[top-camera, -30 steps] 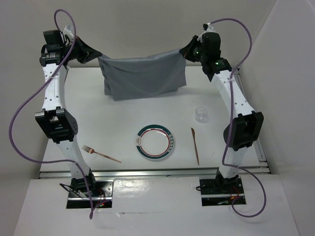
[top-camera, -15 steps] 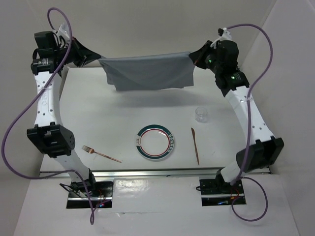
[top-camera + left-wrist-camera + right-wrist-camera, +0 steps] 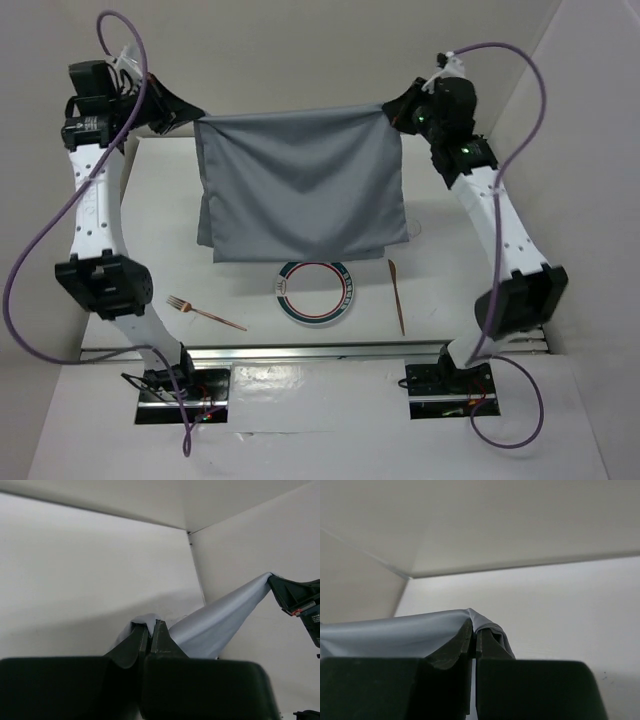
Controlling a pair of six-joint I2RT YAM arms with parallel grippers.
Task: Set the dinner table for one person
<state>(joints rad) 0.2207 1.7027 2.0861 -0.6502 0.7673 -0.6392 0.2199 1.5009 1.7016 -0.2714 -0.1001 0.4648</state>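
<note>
A grey cloth (image 3: 300, 185) hangs spread between my two grippers above the white dinner table (image 3: 160, 230). My left gripper (image 3: 192, 118) is shut on its top left corner, my right gripper (image 3: 392, 110) on its top right corner. In the left wrist view the left gripper (image 3: 150, 625) pinches a fold of the cloth (image 3: 220, 625). The right wrist view shows the right gripper (image 3: 474, 630) clamped on the cloth (image 3: 395, 635) edge. Below the cloth's lower hem lies a green-rimmed plate (image 3: 315, 295), its far edge covered.
A copper-coloured fork (image 3: 205, 312) lies left of the plate and a brown knife (image 3: 397, 295) right of it. A sliver of a clear glass (image 3: 413, 229) shows past the cloth's lower right corner. White walls close in the table at the back and the right.
Both grippers rose and drew apart, pulling the cloth taut. It now hangs full length, covering the glass and the plate's far rim, both of which showed before.
</note>
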